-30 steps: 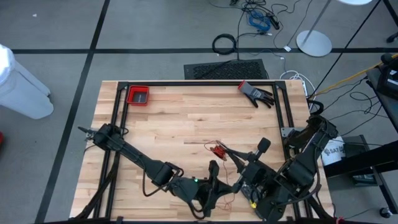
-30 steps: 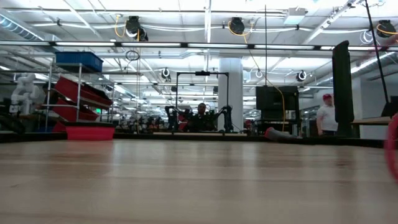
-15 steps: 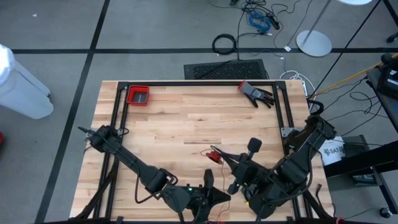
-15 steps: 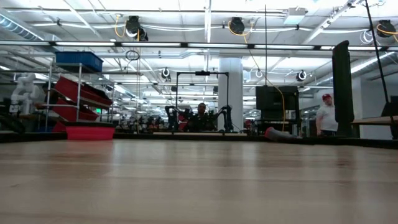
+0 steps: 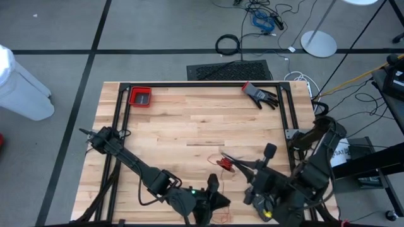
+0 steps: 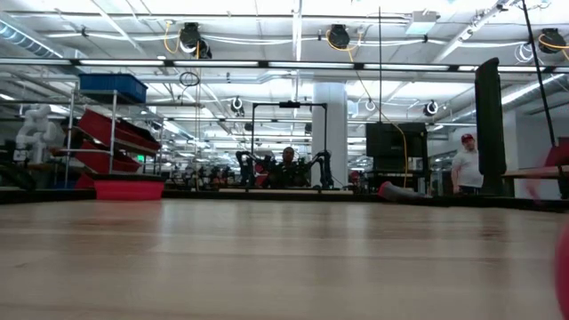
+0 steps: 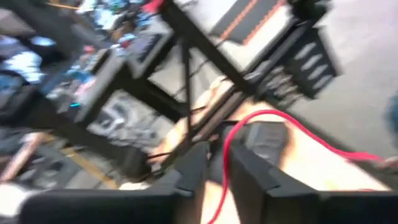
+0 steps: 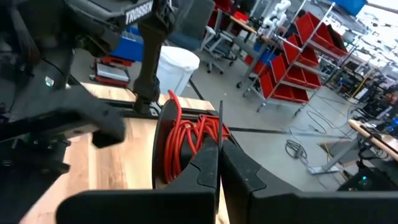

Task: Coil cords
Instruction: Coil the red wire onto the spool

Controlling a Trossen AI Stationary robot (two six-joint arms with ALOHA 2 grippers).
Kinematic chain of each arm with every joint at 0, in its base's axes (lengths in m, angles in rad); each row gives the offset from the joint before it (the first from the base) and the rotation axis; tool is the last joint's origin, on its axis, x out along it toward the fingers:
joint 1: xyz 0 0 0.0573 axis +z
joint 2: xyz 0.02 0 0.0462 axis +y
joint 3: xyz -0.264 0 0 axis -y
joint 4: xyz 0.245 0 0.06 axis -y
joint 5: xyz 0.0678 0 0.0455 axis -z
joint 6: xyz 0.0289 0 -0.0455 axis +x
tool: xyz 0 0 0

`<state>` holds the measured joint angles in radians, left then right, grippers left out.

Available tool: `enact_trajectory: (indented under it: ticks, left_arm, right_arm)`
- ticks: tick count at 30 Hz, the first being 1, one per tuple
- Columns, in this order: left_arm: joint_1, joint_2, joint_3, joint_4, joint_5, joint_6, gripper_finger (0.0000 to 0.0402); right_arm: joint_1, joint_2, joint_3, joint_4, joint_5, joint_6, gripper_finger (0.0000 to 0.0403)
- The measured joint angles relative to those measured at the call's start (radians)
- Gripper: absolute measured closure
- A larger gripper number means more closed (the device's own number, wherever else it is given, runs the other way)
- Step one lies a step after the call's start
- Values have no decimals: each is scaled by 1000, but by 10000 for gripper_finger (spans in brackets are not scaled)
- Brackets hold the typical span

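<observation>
The red cord is partly wound into a coil (image 8: pixel 194 138) against a round black disc (image 8: pixel 160 149). In the high view this coil (image 5: pixel 225 164) hangs over the table's near right part. My right gripper (image 5: pixel 236 166) (image 8: pixel 219 160) is shut on it. A loose stretch of the cord (image 7: pixel 283 121) runs to my left gripper (image 5: pixel 214 185) (image 7: pixel 219 158) by the near edge. It passes through the narrow gap between that gripper's slightly parted fingers. A red blur (image 6: pixel 560 267) shows at the low view's right edge. My right gripper pinches a thin black edge (image 8: pixel 219 127) on the coil's side, opposite the disc, between its two fingers. The fingers come nearly level from the table's right side. The coil stands on edge, lifted clear of the table. My left gripper has the red cord (image 7: pixel 225 146) running between its fingers; I cannot tell whether they touch it.
A red bin (image 5: pixel 140 96) sits at the far left corner and a black glove (image 5: pixel 260 94) at the far right. A black frame rail (image 5: pixel 189 84) runs around the table top. The middle and left of the wood are bare.
My right gripper has carried the coil toward the table's near edge and a little to the right, still clear of the wood. My left gripper has drawn back toward the near edge.
</observation>
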<state>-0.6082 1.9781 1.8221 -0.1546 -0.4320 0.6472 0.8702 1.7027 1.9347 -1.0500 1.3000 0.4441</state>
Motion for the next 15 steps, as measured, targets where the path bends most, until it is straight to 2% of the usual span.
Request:
enact_trajectory:
  ticks: [4,7,10,15]
  left_arm:
    - [-6,0,0,-19,24,-60,266]
    - [-8,-2,0,-16,-49,-64,229]
    - [-29,-21,-1,-23,-116,-65,209]
    - [-83,-69,-1,-27,-241,-64,203]
  right_arm:
    - [38,-11,0,0,42,2,403]
    - [66,-21,0,0,64,9,403]
    - [87,-29,0,-1,66,10,403]
    - [115,-38,1,-3,72,11,403]
